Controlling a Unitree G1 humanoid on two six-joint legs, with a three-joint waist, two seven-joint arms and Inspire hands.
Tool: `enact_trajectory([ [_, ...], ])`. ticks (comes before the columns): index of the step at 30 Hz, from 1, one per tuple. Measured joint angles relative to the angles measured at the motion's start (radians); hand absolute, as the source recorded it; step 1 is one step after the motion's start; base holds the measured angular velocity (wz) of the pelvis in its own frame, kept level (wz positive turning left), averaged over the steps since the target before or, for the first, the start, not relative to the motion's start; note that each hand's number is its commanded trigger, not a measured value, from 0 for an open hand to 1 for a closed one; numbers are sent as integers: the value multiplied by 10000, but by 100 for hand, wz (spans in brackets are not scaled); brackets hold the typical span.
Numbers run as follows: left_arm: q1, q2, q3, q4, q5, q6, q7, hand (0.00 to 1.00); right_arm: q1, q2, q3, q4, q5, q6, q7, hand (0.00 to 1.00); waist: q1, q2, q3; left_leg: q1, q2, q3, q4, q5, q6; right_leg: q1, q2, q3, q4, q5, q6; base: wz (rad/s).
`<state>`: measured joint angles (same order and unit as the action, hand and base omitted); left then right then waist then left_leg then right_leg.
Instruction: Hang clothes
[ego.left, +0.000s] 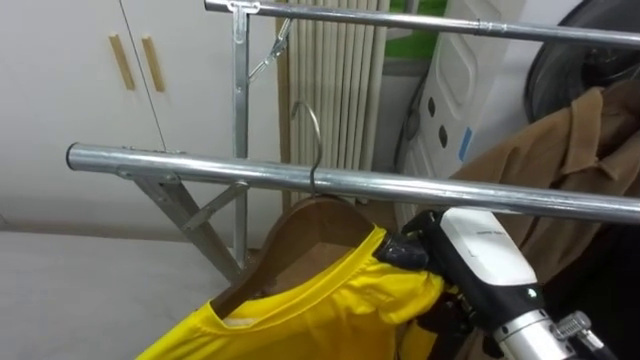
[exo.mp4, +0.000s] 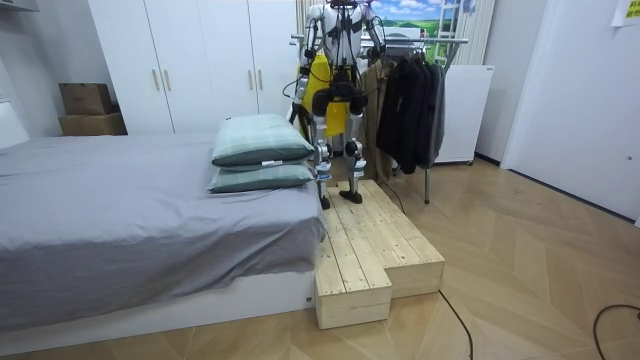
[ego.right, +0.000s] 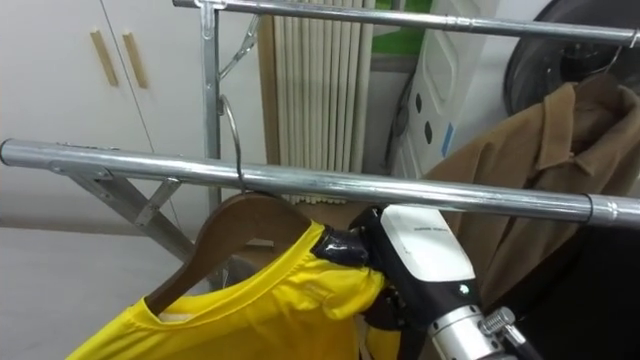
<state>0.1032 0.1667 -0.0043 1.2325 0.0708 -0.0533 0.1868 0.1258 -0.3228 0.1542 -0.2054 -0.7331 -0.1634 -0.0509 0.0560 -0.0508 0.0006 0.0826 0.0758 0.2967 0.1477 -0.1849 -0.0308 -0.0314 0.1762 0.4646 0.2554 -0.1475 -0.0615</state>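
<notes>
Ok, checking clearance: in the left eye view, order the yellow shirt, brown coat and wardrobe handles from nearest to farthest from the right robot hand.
1. Yellow shirt, gripped by the right robot hand, spreading to its lower left.
2. Brown coat, hanging to its upper right.
3. Wardrobe handles, far upper left.

I'm looking at the near steel rail (ego.left: 420, 190). The wooden hanger (ego.left: 300, 232) has its hook arcing above it, and the yellow shirt (ego.left: 300, 310) sits on the hanger just below. Behind, rightward, a tan coat (ego.left: 560, 150) hangs – from which bar, I can't tell.
</notes>
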Motion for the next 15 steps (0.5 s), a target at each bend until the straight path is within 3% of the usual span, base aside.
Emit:
enact_trajectory([
  [7, 37, -23, 23, -28, 12, 31, 32, 0, 172, 366, -14, 755, 924, -216, -121, 100, -14, 65, 18, 170, 20, -105, -12, -21, -32, 241, -15, -55, -135, 4, -8, 3],
  [11, 110, -40, 184, -26, 96, 68, 0, 0, 271, 490, -38, 800, 1016, -235, -120, 100, -241, 131, 39, 165, 17, -98, -17, -32, -49, 242, -32, -83, -150, 7, -13, 0],
  [15, 154, -98, 288, -15, 96, 101, -3, 0, 511, 502, -256, 811, 1051, -371, -141, 100, -330, 202, -12, 176, 19, -86, -18, -35, -54, 241, -29, -86, -149, 9, -11, 0],
])
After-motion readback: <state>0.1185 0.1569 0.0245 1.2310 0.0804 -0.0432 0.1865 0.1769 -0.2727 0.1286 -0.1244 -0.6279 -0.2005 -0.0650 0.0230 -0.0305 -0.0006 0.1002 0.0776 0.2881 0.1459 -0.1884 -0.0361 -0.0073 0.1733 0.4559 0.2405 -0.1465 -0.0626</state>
